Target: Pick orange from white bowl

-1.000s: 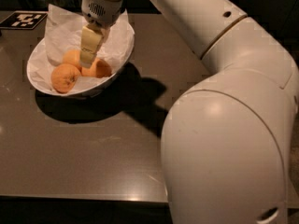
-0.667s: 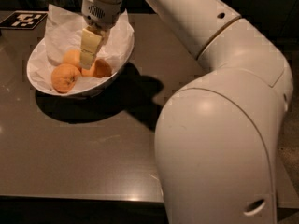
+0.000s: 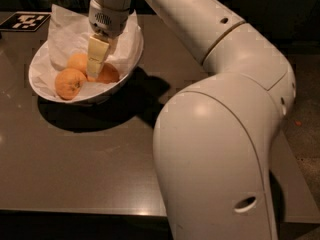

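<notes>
Since a second ago the gripper (image 3: 94, 70) sits a touch lower in the white bowl (image 3: 87, 98), and the big rounded arm shell (image 3: 220, 149) has swung toward 9 o'clock, now covering more of the table (image 3: 90, 169). Oranges and bowl unchanged in place. Bowl stands at the 10 o'clock part of the view on the dark table, lined with crumpled white paper (image 3: 65, 29) that rises above the rim at 12 o'clock. Three oranges lie in it, bunched together: front orange (image 3: 70, 83) at the bowl's 7 o'clock, rear orange (image 3: 77, 61) just behind it toward 12, right orange (image 3: 107, 74) at 4 o'clock of the bowl's middle. Gripper reaches down from 12 o'clock, its cream tip set in the notch between rear orange and right orange, up against the right one's 9 o'clock side; contact with the rear one cannot be told. Whether the gripper is parted or closed cannot be told either, and no orange is lifted; all three rest on the paper. Black-and-white square marker (image 3: 25, 20) lies flat on the table at 10 o'clock of the bowl, near the far edge. Bowl throws a dark shadow toward 5 o'clock. Speckled floor (image 3: 302, 109) shows past the table's 3 o'clock edge.
</notes>
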Motion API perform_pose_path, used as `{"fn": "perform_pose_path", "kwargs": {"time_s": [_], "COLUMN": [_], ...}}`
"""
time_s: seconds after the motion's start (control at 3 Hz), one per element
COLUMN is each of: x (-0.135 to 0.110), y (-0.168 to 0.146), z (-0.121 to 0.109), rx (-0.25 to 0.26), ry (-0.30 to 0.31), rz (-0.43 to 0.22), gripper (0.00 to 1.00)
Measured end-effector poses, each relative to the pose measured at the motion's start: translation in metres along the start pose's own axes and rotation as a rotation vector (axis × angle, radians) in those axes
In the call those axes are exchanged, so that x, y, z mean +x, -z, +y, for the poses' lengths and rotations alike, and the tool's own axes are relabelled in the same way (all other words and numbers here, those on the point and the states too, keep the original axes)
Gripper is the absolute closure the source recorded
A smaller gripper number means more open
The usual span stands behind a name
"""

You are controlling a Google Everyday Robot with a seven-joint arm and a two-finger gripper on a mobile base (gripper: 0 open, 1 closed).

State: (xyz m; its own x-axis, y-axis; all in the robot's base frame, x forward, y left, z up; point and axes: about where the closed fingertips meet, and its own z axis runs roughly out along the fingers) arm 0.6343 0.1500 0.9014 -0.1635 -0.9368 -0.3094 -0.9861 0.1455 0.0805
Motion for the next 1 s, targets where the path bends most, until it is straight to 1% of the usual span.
{"fn": "perform_pose_path", "kwargs": {"time_s": [0.67,1.0], "x": [0.005,0.007], "y": [-0.014,-0.021], "z": [-0.004,-0.004], "rx": [-0.028,-0.040], "ry": [-0.004,0.001], "rz": [0.012,0.025], "gripper": [0.31,0.32]}}
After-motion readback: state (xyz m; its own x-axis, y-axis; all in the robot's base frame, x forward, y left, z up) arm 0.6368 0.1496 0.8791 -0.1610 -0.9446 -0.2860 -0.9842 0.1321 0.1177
